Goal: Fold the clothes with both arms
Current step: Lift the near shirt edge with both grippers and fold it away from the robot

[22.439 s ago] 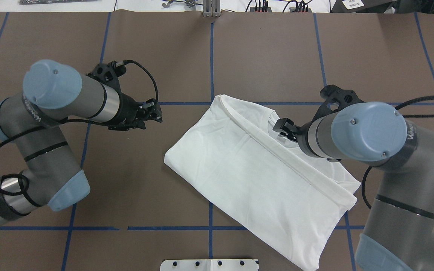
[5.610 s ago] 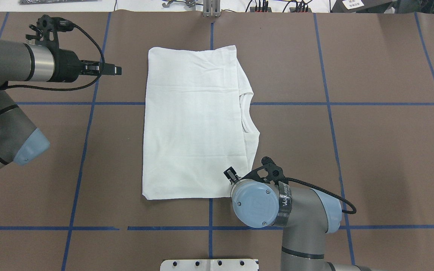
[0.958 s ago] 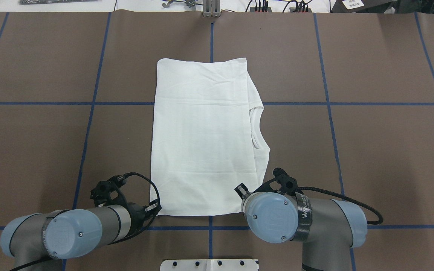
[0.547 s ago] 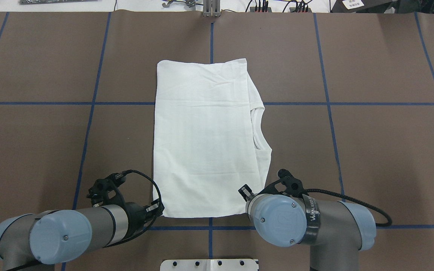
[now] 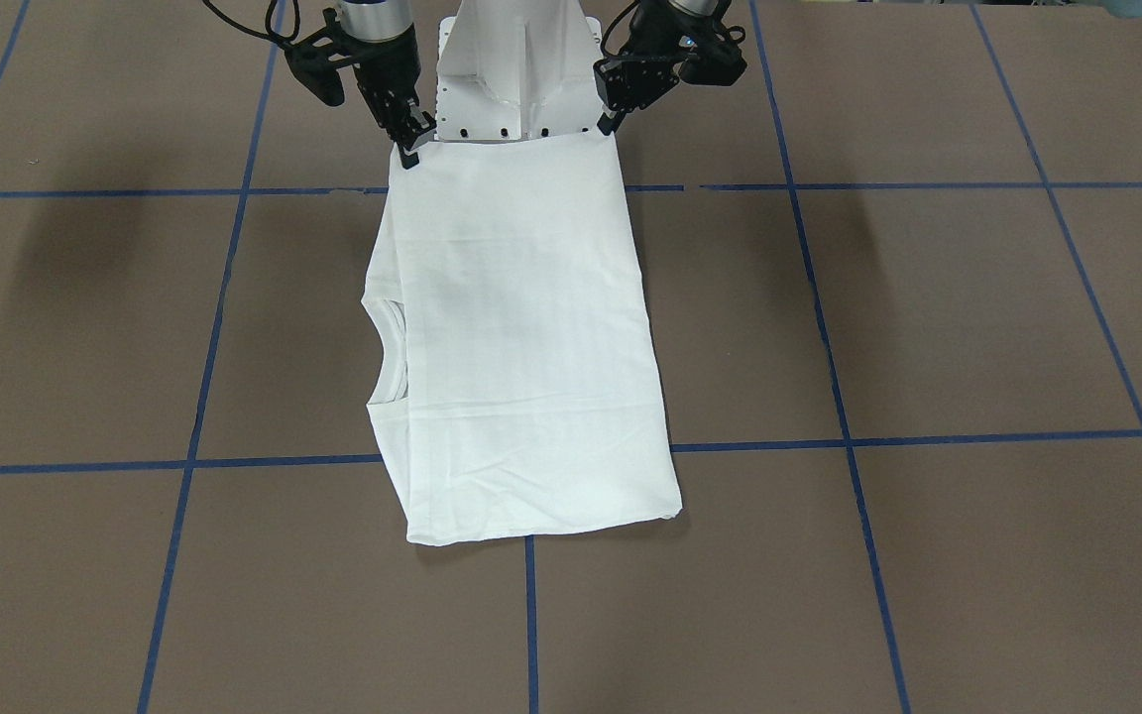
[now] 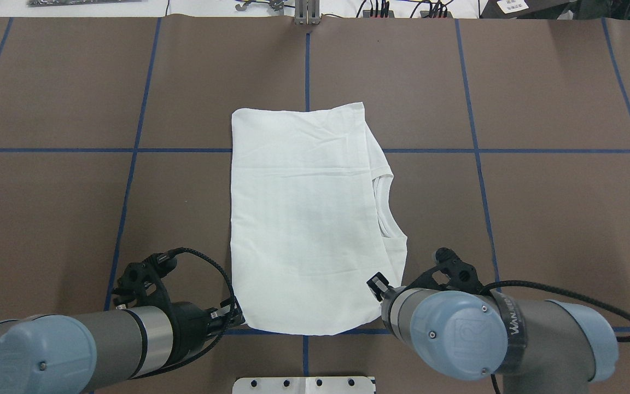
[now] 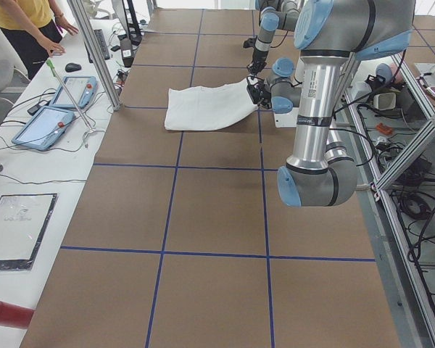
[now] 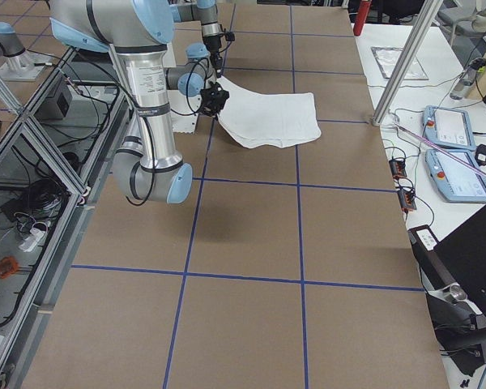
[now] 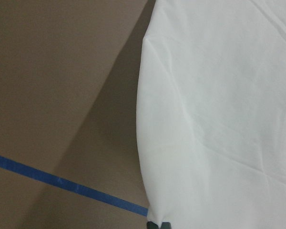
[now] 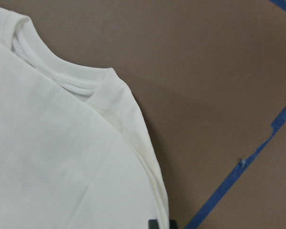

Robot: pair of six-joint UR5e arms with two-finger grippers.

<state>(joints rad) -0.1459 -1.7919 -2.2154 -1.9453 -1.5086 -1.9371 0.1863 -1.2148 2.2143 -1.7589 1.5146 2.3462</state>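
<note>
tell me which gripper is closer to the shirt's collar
Right. The right gripper grips the robot-side corner of the T-shirt on the collar side; the left gripper grips the opposite robot-side corner, across the shirt's width from it.

The T-shirt [image 6: 304, 219] is spread lengthwise across the middle of the table [image 6: 539, 219], running away from the robot. Its collar [image 6: 383, 205] is placed on its right edge, about halfway along. The near left corner is gripped by the left gripper [image 6: 233, 314] and the near right corner by the right gripper [image 6: 376, 284], so the near edge is held raised off the table. The base plate [image 6: 304, 384] is found just behind that edge, between the two arms.
</note>
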